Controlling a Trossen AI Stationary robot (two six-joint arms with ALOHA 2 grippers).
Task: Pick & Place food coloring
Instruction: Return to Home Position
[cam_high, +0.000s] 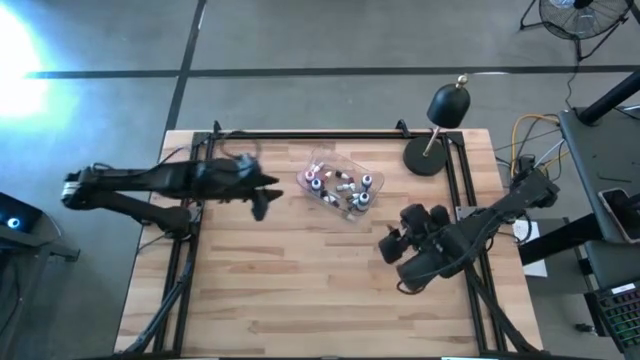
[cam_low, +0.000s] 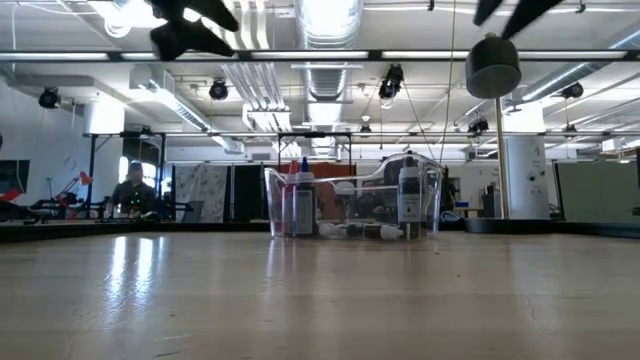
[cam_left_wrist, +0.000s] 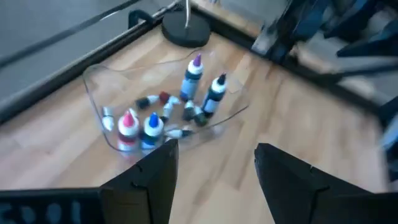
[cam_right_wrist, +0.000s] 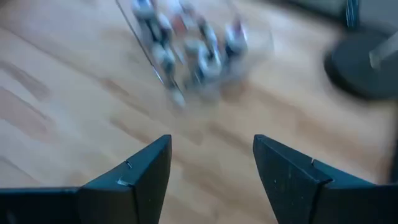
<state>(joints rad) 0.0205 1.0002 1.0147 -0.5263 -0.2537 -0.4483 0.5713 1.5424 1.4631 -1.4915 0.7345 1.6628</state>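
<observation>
Several tiny food coloring bottles (cam_high: 342, 188) sit inside a clear plastic tray (cam_high: 322, 160) near the table's far middle; some stand upright, others lie on the tray floor. In the left wrist view the bottles (cam_left_wrist: 161, 115) show blue, pink, purple and red caps. In the low view the tray (cam_low: 352, 205) stands on the tabletop. My left gripper (cam_high: 262, 203) hovers open, left of the tray, raised above the table. My right gripper (cam_high: 392, 243) hangs open, to the tray's near right. Both grippers (cam_left_wrist: 214, 168) (cam_right_wrist: 211, 165) are empty.
A black desk lamp (cam_high: 440, 130) stands on its round base at the far right corner, close to the tray. Black frame rails (cam_high: 330, 135) run along the table's far and side edges. Bare wooden tabletop (cam_high: 300, 290) stretches across the near half.
</observation>
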